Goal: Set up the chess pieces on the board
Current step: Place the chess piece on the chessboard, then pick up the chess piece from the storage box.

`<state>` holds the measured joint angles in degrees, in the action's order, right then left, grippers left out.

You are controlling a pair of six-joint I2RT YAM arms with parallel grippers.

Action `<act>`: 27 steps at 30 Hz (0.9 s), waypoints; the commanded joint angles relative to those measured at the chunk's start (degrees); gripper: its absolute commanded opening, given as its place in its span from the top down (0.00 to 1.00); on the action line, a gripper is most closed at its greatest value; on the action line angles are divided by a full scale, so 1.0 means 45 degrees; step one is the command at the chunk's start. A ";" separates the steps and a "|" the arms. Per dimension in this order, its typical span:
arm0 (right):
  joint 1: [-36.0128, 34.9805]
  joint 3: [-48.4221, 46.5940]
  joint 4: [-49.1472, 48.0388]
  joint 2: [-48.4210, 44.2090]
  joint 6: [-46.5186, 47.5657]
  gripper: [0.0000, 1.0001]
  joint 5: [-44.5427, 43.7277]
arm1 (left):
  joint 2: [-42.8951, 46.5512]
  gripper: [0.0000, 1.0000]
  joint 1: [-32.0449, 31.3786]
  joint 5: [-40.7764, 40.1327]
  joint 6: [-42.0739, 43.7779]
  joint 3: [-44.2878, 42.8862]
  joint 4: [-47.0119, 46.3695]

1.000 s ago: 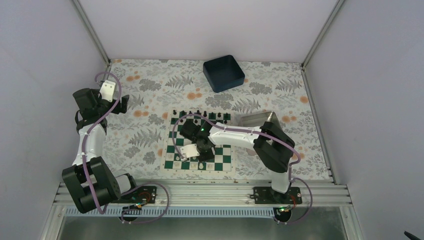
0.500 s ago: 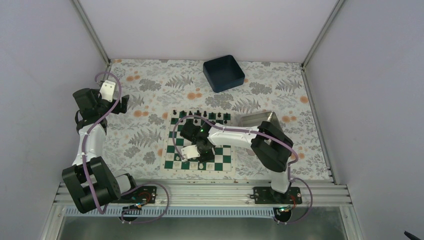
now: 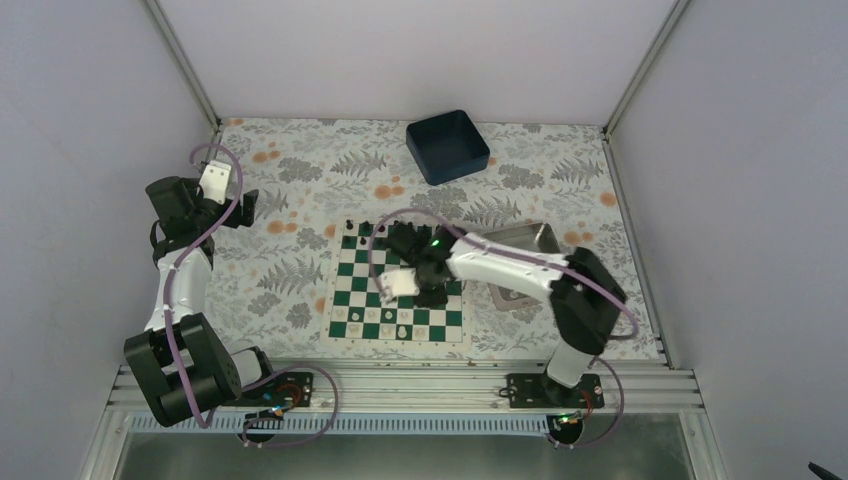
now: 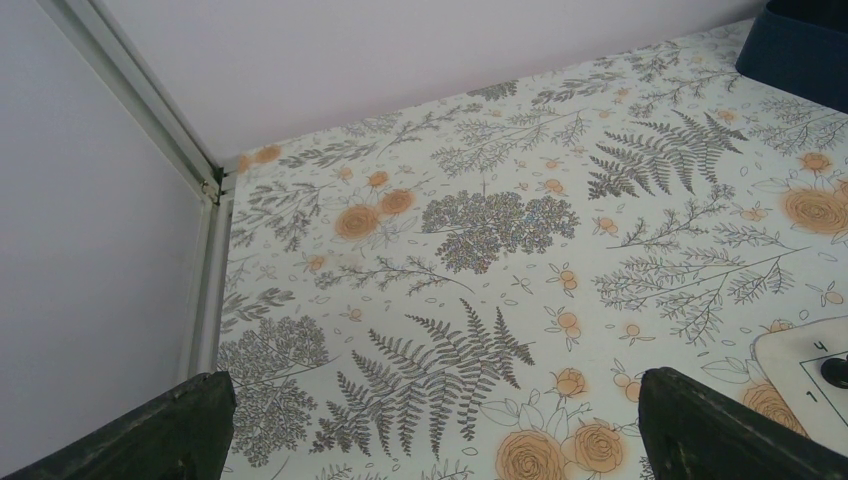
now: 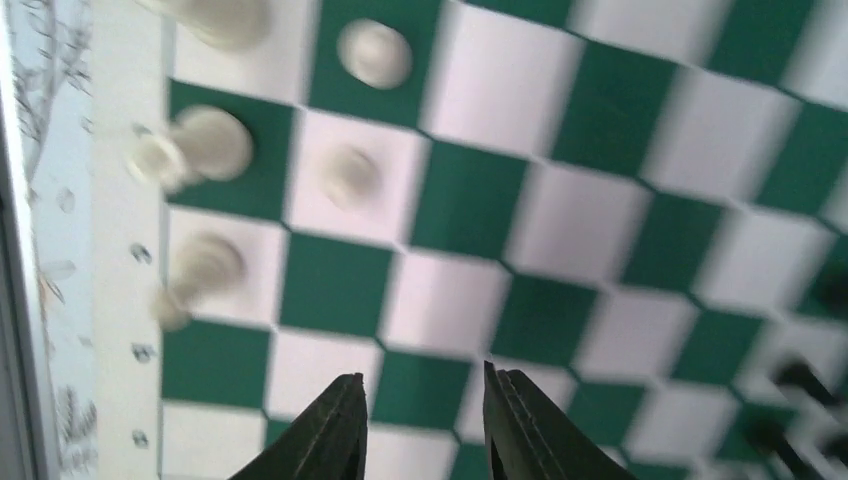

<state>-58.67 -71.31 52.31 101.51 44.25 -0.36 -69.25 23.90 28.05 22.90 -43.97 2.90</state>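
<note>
Right arm reaches out over the board, which lies flat on the counter just ahead of the arm bases, slightly left of the right base.

Right tool hangs above the board's green and white squares. Its two fingers stand partly apart with squares showing through the gap. Nothing is held between them and they touch no piece.

White chess pieces stand in the board's near rows, along the edge closest to the bases. In the right wrist view several of them show from above, blurred, each on its own square. All sit near the cream border and well apart from the fingers. Exact piece types cannot be told.

Black pieces line the far edge of the board.

Left arm is folded back at the left side of the counter, well apart from the board. Left tool is spread wide over the floral surface, nothing between its fingers. One corner of the board, with a dark piece on it, shows at the right edge of the left wrist view.

Metal tray lies just right of the board, partly under the right arm. Dark blue bin sits toward the far side of the counter.
</note>
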 commanded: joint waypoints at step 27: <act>1.2227 0.2760 -0.0788 -0.2195 0.3245 0.64 0.1304 | -0.0002 0.00 0.0079 0.0260 0.0007 0.0143 -0.0165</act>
<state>-5.52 -60.05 49.60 90.91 57.32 4.56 -69.28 23.90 28.08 22.90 -43.94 2.85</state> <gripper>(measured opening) 0.360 0.999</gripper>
